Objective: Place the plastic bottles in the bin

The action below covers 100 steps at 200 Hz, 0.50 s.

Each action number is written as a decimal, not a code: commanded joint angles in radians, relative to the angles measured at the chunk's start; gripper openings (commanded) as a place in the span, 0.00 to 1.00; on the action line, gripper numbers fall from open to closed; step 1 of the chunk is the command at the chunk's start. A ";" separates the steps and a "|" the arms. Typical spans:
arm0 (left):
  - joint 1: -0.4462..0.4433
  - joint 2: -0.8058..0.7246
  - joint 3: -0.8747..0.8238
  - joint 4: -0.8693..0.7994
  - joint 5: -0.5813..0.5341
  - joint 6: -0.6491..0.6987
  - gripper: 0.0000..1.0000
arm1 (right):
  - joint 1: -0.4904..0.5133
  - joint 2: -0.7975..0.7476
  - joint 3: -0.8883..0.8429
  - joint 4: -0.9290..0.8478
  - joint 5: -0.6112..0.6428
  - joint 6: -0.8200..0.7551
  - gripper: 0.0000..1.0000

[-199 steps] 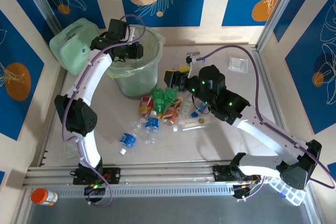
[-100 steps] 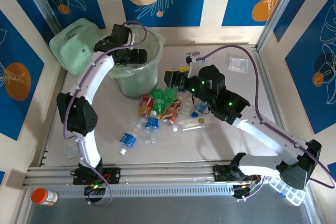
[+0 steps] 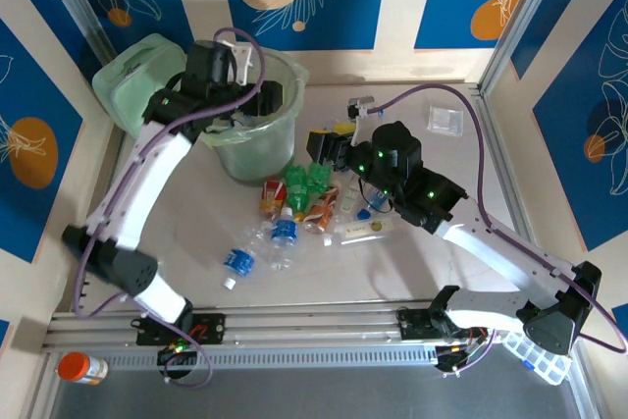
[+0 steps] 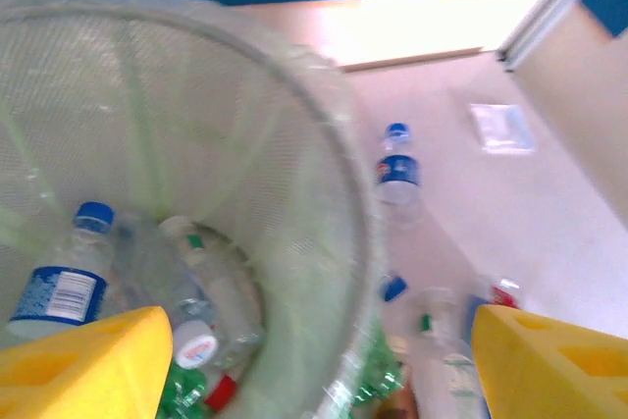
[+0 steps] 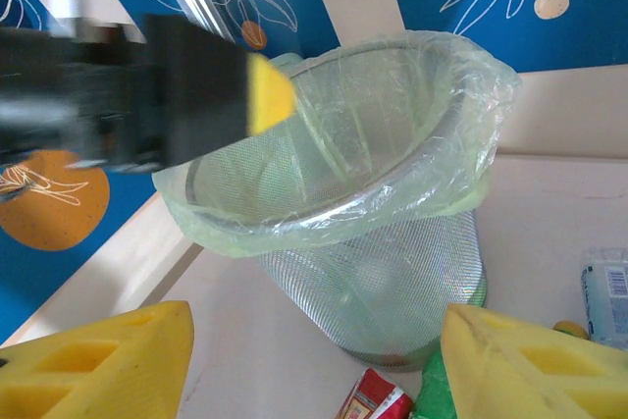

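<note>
Pale-green bin (image 3: 287, 115), eleven o'clock: several bottles (image 4: 61, 280) are lodged inside. A loose pile (image 3: 299, 198) is left at the tabletop (image 3: 196, 233) centre. Left fingers (image 4: 88, 360) and right fingers (image 5: 98, 360) are spread apart, empty.

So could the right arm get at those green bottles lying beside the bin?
Probably yes. The right hand hangs open and empty close by the green bottles, with nothing between them. The bin stands off to the side, and the left hand is up over it, out of the way.
</note>
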<state>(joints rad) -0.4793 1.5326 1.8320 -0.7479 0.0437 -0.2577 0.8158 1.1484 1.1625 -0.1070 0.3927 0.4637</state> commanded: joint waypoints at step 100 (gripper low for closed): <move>-0.145 -0.839 -0.909 0.205 -0.226 -0.291 0.75 | 0.087 0.006 -0.037 0.097 0.020 -0.043 0.67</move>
<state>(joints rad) -0.6186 0.7704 1.0256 -0.6041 -0.2150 -0.4725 0.8547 1.1481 1.1412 -0.0635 0.3862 0.4599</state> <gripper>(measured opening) 0.746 0.674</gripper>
